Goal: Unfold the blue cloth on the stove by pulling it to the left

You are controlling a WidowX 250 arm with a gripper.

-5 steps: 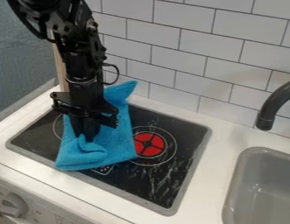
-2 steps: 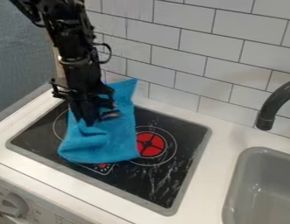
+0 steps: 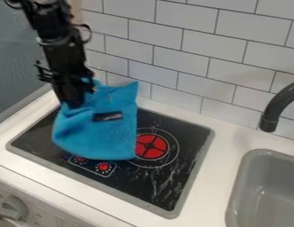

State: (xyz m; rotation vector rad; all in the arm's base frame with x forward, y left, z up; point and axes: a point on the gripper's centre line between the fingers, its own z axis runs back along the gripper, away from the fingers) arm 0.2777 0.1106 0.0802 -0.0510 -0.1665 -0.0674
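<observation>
Blue cloth [image 3: 104,135] farther back over the stovetop [image 3: 146,188], in the hand [image 3: 73,103]

Right of the cloth [image 3: 113,135], faucet [image 3: 279,105] overhangs sink [image 3: 273,186].

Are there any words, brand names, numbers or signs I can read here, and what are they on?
None that I can read.
Dark label on the blue cloth: too blurred.
Small marks around the two red dials on the black cooktop: too small.
Faint marks near the gray knob: too small.
</observation>
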